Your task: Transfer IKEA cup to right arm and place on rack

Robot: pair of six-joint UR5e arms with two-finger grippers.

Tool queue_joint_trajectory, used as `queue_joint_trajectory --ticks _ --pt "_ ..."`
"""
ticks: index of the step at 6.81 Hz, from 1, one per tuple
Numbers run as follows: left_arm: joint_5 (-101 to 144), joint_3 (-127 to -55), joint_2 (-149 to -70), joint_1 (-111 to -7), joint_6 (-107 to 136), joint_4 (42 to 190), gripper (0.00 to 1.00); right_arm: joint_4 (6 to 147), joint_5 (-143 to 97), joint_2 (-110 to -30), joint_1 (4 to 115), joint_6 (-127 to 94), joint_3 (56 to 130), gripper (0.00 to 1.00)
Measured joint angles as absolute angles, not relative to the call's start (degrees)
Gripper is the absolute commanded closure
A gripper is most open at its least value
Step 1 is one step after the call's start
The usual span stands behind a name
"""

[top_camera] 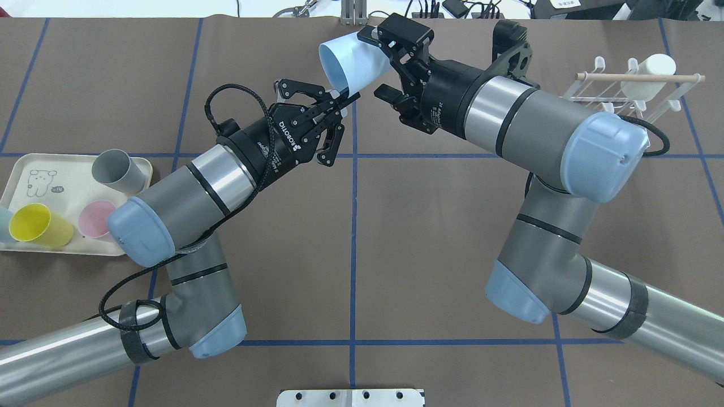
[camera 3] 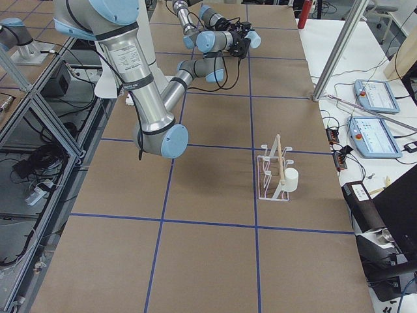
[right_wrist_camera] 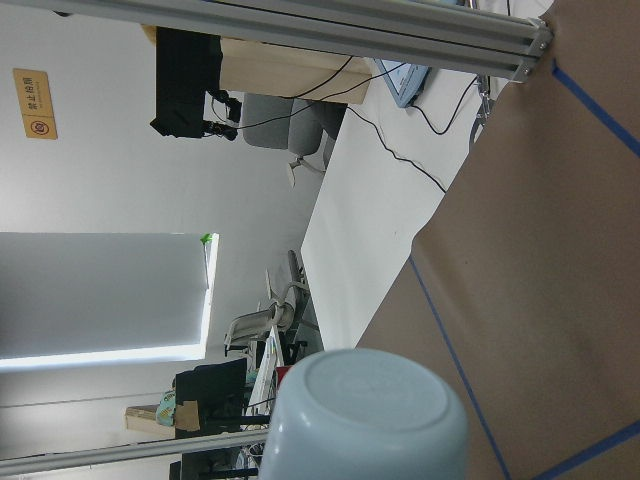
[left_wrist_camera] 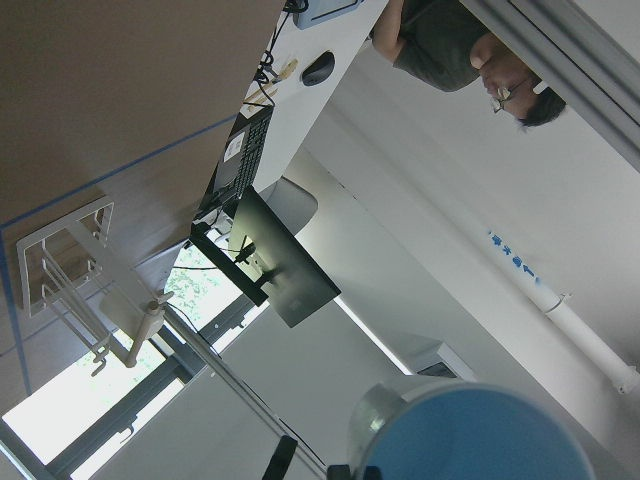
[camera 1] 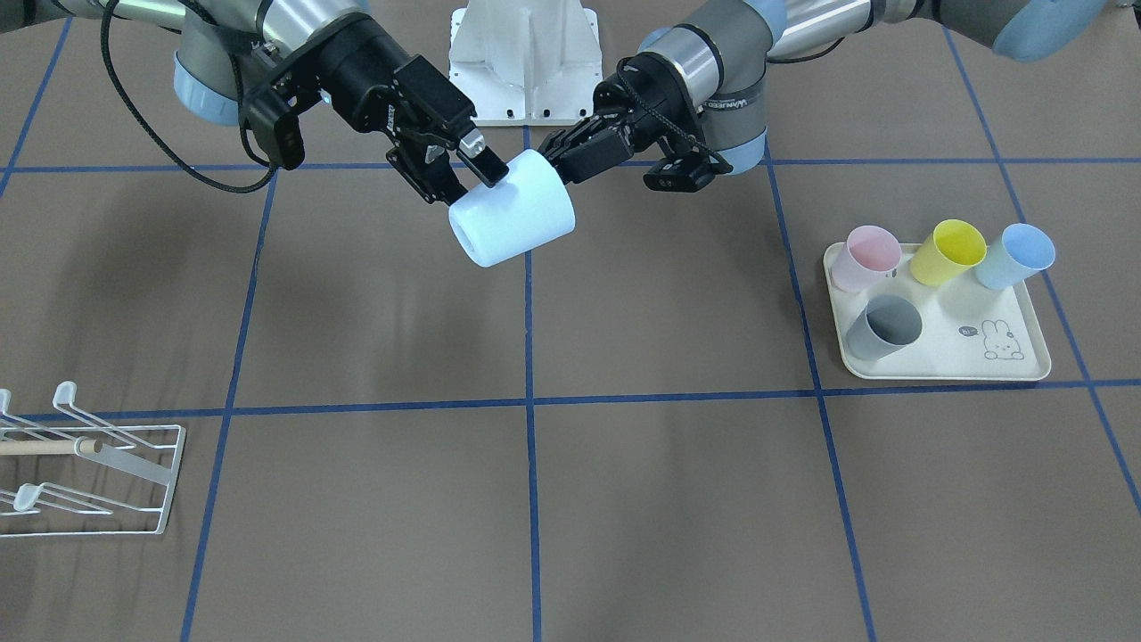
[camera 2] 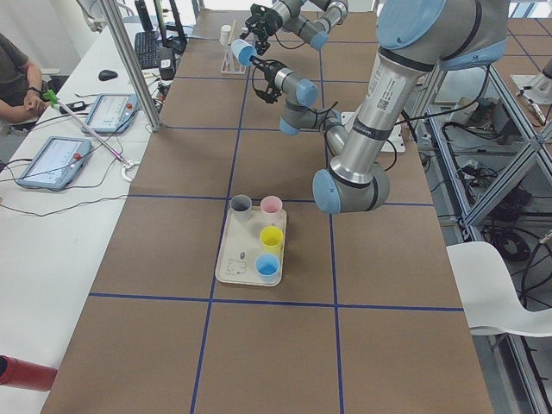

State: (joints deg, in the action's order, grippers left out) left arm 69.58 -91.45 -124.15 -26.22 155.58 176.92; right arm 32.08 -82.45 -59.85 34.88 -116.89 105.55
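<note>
While the left gripper [top_camera: 338,103] pinched the cup [top_camera: 353,59] by its rim and the right gripper [top_camera: 373,62] straddled its body, closure unclear, the right needed a firm clamp before any release.

Layout of the table [camera 1: 624,499].
The cup [camera 1: 513,220] hung upper centre; tray [camera 1: 980,367] sat at right; rack [camera 1: 98,486] lay lower left.

On my brown bench [camera 1: 669,490] crossed by blue lines [camera 1: 529,357] I see a pale blue cup [camera 1: 513,218], a cream tray [camera 1: 945,357] with a rabbit print beside its pink cup [camera 1: 872,257], yellow cup [camera 1: 949,251], sky-blue cup [camera 1: 1016,255] and grey cup [camera 1: 884,326], and a white rack [camera 1: 125,464] with a light wooden dowel [camera 1: 40,447].
</note>
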Motion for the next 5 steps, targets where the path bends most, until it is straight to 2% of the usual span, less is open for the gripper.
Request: queue_joint_trajectory --ticks 5 --pt "68.12 -91.88 -124.18 -24.54 155.57 177.02 1.00 32.14 -82.44 -59.85 34.91 -116.84 105.38 0.00"
